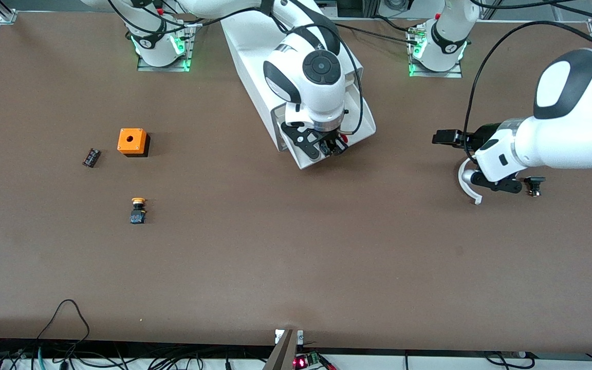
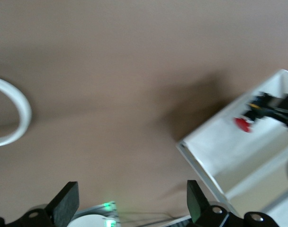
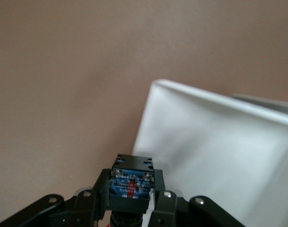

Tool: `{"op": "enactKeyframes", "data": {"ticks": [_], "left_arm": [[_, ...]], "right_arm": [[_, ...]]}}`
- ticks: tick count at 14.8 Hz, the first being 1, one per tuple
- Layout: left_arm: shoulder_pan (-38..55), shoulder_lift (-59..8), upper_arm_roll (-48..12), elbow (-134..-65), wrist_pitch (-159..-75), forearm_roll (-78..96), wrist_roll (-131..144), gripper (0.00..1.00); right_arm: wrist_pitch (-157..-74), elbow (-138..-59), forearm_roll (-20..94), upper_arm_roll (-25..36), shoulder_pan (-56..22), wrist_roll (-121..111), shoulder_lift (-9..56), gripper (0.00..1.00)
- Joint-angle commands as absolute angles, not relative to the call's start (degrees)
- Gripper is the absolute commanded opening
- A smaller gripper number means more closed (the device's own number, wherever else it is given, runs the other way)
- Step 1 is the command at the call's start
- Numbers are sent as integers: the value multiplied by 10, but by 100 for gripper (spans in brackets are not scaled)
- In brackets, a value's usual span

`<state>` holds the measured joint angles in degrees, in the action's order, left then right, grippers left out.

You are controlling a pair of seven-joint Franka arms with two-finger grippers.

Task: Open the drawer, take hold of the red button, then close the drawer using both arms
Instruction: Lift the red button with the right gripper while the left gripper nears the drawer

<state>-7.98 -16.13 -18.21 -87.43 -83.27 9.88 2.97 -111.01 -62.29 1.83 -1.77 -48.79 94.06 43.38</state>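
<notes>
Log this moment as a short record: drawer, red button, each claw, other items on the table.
drawer: white slide-out tray of the big white cabinet, pulled open
button: small red-capped push button with black-and-blue body, gripped in the right claw
right claw: shut on the button, over the open drawer
left claw: open, empty, moving over bare table toward the left arm's end
other items: orange cube with a round hole; yellow-capped push button, nearer the front camera than the cube
</notes>
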Motion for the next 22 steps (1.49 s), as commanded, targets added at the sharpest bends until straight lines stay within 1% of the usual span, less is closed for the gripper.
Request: {"op": "enactKeyframes", "data": {"ticks": [1,4,6,7,9,12,13,14,17,19,20,22], "left_arm": [[-64,-177,-180,-818,-819,42,39,100],[-63,-194,-178,-793,-819,39,40,100],[-63,-196,-178,-802,-830,37,43,100],[-61,-204,-180,-804,-855,37,48,100],[-42,-206,-180,-831,-913,42,116,100],[-5,-206,-180,-908,-1027,37,252,100],[5,-206,-180,-936,-1065,37,291,100],[21,-206,-181,-964,-1099,37,330,100],[78,-202,-180,-1034,-1185,35,444,100],[114,-202,-181,-1056,-1216,-1,526,100],[133,-204,-181,-1060,-1223,-34,564,100],[143,-207,-184,-1062,-1224,-45,612,100]], "right_arm": [[-1079,-625,14,-17,-454,836,402,0],[-1067,-626,19,-22,-399,707,386,0],[-1041,-627,15,-17,-379,605,381,0],[-1028,-629,17,-13,-360,556,371,0],[-1013,-631,21,-11,-318,452,369,0],[-1008,-639,49,-11,-267,312,369,0],[-1005,-657,50,-9,-258,271,362,0],[-1015,-684,50,-4,-244,232,354,0],[-1053,-728,50,-2,-194,127,353,0],[-1097,-763,50,-2,-163,82,360,0],[-1122,-781,50,-2,-145,59,361,0],[-1152,-804,49,-2,-127,27,366,0]]}}
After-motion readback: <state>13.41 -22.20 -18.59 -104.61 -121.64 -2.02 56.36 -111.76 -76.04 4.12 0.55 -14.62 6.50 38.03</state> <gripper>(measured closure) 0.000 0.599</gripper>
